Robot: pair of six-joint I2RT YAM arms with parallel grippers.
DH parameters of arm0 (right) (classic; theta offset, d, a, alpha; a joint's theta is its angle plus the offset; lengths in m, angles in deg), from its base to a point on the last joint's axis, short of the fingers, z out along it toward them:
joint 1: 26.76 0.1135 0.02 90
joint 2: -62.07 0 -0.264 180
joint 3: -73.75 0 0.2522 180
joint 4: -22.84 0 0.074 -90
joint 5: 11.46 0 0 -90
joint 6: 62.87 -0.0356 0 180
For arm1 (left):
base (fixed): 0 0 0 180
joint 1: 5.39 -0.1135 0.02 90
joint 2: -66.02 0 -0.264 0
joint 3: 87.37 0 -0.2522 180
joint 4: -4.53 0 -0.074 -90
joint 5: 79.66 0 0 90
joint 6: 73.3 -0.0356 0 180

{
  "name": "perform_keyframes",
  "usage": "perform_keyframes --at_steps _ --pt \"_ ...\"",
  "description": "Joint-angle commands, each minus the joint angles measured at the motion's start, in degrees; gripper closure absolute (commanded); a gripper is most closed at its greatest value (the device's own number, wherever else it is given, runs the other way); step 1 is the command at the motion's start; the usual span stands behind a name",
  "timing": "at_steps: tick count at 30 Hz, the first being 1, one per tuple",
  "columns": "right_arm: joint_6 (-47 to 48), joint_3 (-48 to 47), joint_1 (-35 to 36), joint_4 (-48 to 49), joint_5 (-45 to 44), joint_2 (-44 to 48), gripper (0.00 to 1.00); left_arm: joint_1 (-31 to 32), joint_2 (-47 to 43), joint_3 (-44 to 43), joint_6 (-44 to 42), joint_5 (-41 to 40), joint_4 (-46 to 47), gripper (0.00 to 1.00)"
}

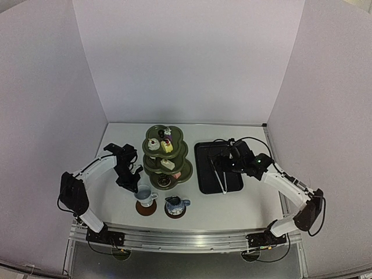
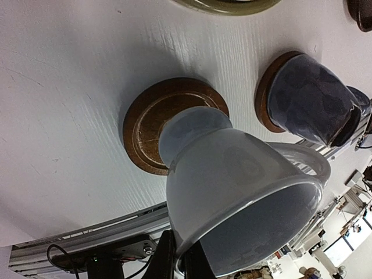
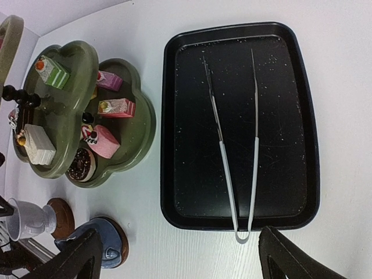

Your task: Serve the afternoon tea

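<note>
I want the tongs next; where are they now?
Right wrist view: the metal tongs lie inside the black tray, right of the green tiered stand, hinge end nearest the right gripper.

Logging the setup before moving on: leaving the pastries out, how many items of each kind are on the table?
Stand: 1
Cup: 1
Jug: 1
Saucers: 2
Tray: 1
Tongs: 1
Total: 7

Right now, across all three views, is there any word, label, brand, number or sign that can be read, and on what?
None readable.
The pale blue cup, dark blue jug, pastries, green stand, black tray and metal tongs carry no lettering.
The background clutter in the left wrist view is too blurred to read.
</note>
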Motion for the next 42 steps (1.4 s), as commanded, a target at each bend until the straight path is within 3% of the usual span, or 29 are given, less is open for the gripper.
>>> perform_keyframes --at_steps 1,7,39,42 --pt "4.21 -3.27 0.28 0.49 0.59 -1.74 0.09 0.91 -2.27 0.45 3.11 1.29 0.13 1.0" --pt "4.59 -1.77 0.22 0.57 0.17 -1.27 0.09 1.06 -3.07 6.84 4.41 -0.17 3.97 1.0" --pt "3.75 -0.17 0.29 0.67 0.02 -0.88 0.09 1.06 -5.49 11.14 2.59 0.26 10.13 1.0" --pt "3.71 0.04 0.27 0.78 -0.24 -0.79 0.09 1.06 -5.72 11.09 2.62 0.24 10.17 0.95"
